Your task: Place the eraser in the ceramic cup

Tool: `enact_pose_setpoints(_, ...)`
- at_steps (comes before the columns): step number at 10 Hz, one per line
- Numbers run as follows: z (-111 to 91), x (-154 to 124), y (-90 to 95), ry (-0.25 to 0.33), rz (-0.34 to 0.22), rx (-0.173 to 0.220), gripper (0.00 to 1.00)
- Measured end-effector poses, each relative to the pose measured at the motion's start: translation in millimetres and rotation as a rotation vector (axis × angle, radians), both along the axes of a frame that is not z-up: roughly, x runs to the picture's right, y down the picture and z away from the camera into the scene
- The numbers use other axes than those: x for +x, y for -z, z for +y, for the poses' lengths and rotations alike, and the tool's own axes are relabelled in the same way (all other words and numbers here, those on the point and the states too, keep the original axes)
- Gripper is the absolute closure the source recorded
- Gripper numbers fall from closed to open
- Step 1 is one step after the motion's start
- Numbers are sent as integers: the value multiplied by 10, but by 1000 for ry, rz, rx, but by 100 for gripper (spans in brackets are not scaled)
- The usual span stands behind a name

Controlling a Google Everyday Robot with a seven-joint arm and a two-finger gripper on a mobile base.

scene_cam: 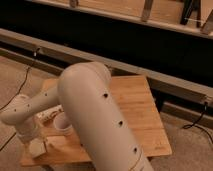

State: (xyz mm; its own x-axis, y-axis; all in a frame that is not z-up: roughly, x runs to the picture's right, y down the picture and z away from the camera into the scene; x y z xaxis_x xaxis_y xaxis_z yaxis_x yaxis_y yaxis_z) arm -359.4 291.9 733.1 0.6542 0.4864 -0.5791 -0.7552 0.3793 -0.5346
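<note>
Fingers of the gripper (30, 136) hang over the light bamboo table's (142, 115) front-left corner; I cannot tell how far apart they are. One pale beige square eraser (38, 148) lies just beneath them, near one plain white ceramic cup (63, 123). One white oblong box (49, 114) lies behind the cup. Black cables (22, 82) trail over the beige floor (12, 70).
</note>
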Motion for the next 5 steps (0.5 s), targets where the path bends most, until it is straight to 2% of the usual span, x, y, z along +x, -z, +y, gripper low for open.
enact_pose_setpoints(3,45,-53,-3,41,-19,7,35)
enact_pose_setpoints(5,-108,-161,-63,44,0,49,35)
